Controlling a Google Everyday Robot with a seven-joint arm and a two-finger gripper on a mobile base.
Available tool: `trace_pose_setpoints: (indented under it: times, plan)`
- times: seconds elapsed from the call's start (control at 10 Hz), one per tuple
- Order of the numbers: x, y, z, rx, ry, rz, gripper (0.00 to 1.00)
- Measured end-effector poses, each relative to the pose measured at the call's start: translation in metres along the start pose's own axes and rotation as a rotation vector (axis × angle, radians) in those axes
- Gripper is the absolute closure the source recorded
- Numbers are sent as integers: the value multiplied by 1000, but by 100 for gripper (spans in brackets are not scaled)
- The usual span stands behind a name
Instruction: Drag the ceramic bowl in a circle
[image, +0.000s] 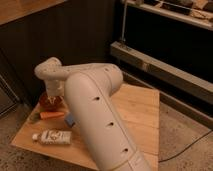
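Note:
The ceramic bowl (49, 103), small, round and glossy red-orange, sits near the far left corner of the wooden table (140, 115). My gripper (53, 96) hangs from the white wrist straight down at the bowl, reaching its rim or inside. The wrist and the gripper body hide part of the bowl. My thick white arm sweeps across the middle of the view and covers much of the table.
An orange carrot (52, 115) lies just in front of the bowl. A blue sponge (70, 120) peeks out beside the arm. A white bottle (53, 136) lies on its side near the front left edge. A dark cabinet and a metal rail stand behind.

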Motion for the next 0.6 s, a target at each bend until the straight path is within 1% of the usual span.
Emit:
trace_pose_setpoints:
  times: [0.1,0.3,0.4,0.6]
  plan:
    - [-3,1,5,0,-3,-2,80]
    - [-5,5,9,4,-2,-7,96]
    - [-6,7,11,10,3,-11,100]
    - [-11,12,12,23,6,-21,100]
